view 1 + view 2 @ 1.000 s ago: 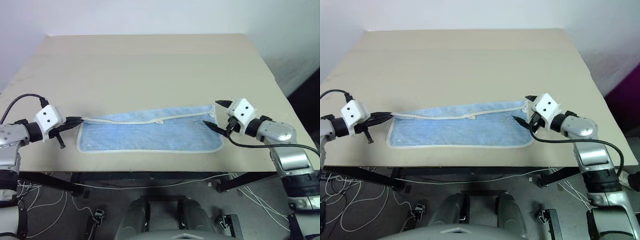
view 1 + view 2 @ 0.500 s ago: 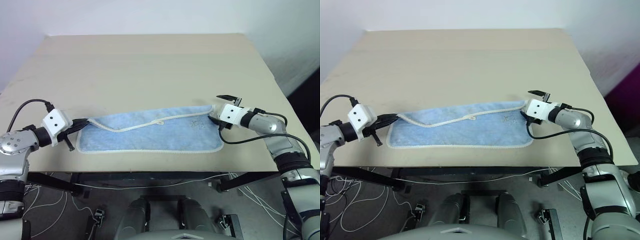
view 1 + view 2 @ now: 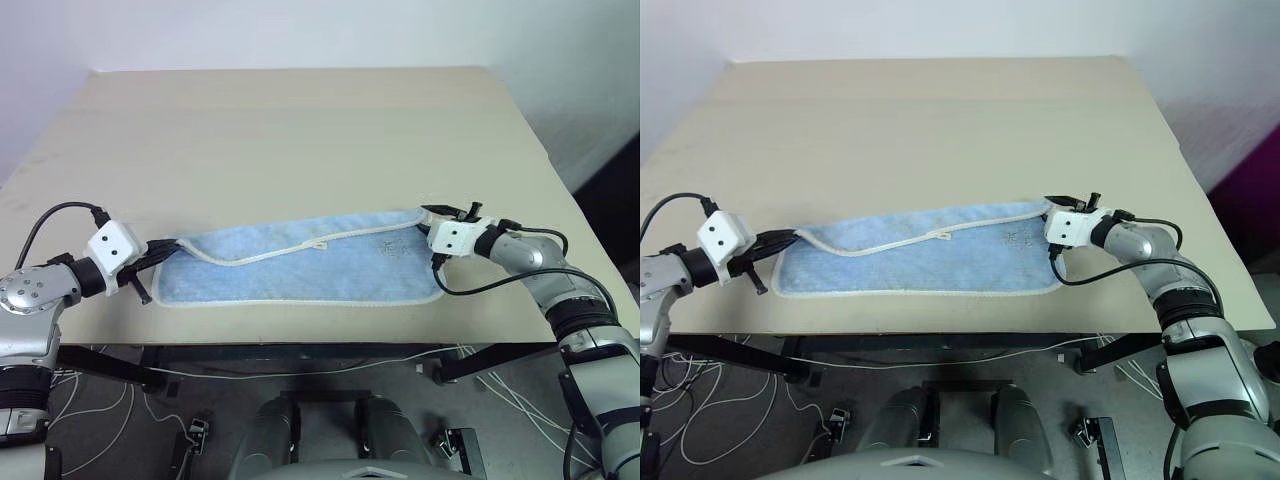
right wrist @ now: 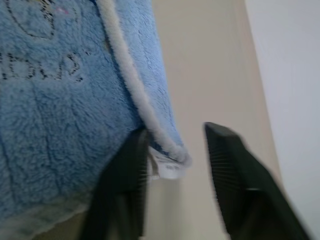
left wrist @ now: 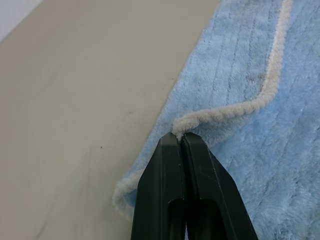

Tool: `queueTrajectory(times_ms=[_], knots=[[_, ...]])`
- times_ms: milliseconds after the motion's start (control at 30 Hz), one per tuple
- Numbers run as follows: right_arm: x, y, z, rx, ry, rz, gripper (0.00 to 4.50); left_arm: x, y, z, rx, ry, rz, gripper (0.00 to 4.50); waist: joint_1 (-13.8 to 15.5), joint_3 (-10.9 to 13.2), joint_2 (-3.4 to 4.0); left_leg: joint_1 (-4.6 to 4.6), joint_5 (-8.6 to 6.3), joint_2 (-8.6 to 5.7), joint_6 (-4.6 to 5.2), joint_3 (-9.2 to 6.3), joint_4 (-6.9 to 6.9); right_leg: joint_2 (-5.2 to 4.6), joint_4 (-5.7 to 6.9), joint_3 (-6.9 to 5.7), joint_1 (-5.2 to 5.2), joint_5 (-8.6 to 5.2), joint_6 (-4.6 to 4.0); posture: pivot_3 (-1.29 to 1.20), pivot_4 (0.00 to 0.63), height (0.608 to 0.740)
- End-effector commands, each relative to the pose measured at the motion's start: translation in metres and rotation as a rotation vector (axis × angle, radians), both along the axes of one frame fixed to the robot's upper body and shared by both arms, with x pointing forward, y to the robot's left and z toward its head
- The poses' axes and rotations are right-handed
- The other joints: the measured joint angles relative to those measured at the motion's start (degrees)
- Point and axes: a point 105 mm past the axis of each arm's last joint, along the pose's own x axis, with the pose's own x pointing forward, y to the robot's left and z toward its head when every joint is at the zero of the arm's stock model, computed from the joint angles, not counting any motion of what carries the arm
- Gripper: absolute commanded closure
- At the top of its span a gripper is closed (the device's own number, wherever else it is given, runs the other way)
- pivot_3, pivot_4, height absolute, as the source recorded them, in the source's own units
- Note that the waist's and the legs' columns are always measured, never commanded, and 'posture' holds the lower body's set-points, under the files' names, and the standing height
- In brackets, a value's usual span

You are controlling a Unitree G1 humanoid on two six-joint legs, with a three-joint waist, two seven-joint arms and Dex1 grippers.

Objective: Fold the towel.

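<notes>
- Towel [image 3: 300, 265] lies flat near the front edge of the tabletop [image 3: 300, 130], its long axis running from 9 o'clock to 3 o'clock across the head views, folded once with a white hem crossing its upper layer.
- Left gripper [image 3: 160, 250] sits at the towel's 9 o'clock end; in the left wrist view its fingers [image 5: 170, 185] are clenched on the hem of the far corner, raising a small peak of cloth.
- Right gripper [image 3: 1068, 208] sits at the 3 o'clock end, at the towel's far corner.
- In the right wrist view its fingers [image 4: 122, 180] straddle that corner: one rests against the cloth by the white label, the other stands apart over bare tabletop, so the grip looks unfinished.
- Both arms reach in low from opposite ends, pointing inward along the towel's length.
- Judged from this, the coming move turns on the right fingers pinching their corner to match the left.
</notes>
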Motion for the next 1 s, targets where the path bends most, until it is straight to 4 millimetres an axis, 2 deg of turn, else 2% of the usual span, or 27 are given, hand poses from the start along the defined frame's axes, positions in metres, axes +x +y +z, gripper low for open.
queueTrajectory(times_ms=[33,67,333,433,567,700,800,900,1000], knots=[[0.002,0.002,0.013,0.008,-0.042,0.015,4.16,0.001,-0.002,0.013,-0.006,-0.051,-0.006,4.50,0.00,0.00,0.00,0.00,0.00,0.00,0.00,0.00,0.00,0.00,0.00,0.00,0.00,0.00,0.00,0.00,0.150,0.740],[0.002,0.002,0.012,0.008,-0.041,0.015,4.47,0.001,-0.002,0.013,-0.006,-0.051,-0.006,4.50,0.01,0.00,0.00,0.00,0.00,0.00,0.00,0.00,0.00,0.00,0.00,0.00,0.00,0.00,0.00,0.00,0.150,0.740],[0.003,0.002,0.011,0.012,-0.048,0.007,4.47,0.000,0.000,0.011,-0.010,-0.052,0.005,4.50,0.02,0.00,0.00,0.00,0.00,0.00,0.00,0.00,0.00,0.00,0.00,0.00,0.00,0.00,0.00,0.00,0.150,0.740],[0.003,0.001,0.015,0.004,-0.068,0.005,4.47,0.002,0.005,0.018,-0.034,-0.079,0.031,4.50,0.02,0.00,0.00,0.00,0.00,0.00,0.00,0.00,0.00,0.00,0.00,0.00,0.00,0.00,0.00,0.00,0.150,0.740],[0.009,-0.010,0.046,0.047,-0.142,-0.036,4.47,0.016,0.023,0.047,-0.132,-0.182,0.143,4.50,0.12,0.01,-0.01,-0.01,0.00,0.00,0.00,-0.02,0.03,0.00,0.01,-0.02,0.00,0.00,0.00,0.00,0.150,0.740],[0.017,-0.018,0.098,0.166,-0.213,-0.066,4.47,0.038,0.036,0.087,-0.232,-0.309,0.249,4.50,0.20,0.02,-0.01,-0.02,0.00,-0.02,-0.01,-0.02,0.05,-0.01,0.01,-0.03,0.00,0.00,0.00,0.00,0.150,0.740],[0.022,-0.022,0.122,0.205,-0.233,-0.076,4.47,0.051,0.036,0.103,-0.290,-0.342,0.268,4.50,0.00,0.01,-0.01,-0.01,0.00,-0.02,-0.01,-0.01,0.04,0.00,0.01,-0.03,0.01,0.00,0.01,0.00,0.150,0.740],[0.029,-0.028,0.157,0.258,-0.276,-0.101,4.47,0.069,0.034,0.125,-0.325,-0.392,0.297,4.50,0.02,0.02,-0.02,-0.02,0.01,-0.02,-0.01,-0.01,0.05,0.02,0.00,-0.05,0.01,0.00,0.01,0.00,0.150,0.740],[0.028,-0.029,0.184,0.288,-0.318,-0.093,4.47,0.078,0.034,0.144,-0.343,-0.438,0.314,4.50,-0.05,0.02,-0.03,-0.03,0.01,-0.04,-0.01,0.00,0.05,0.02,0.00,-0.04,-0.01,0.00,0.01,0.00,0.150,0.740]])
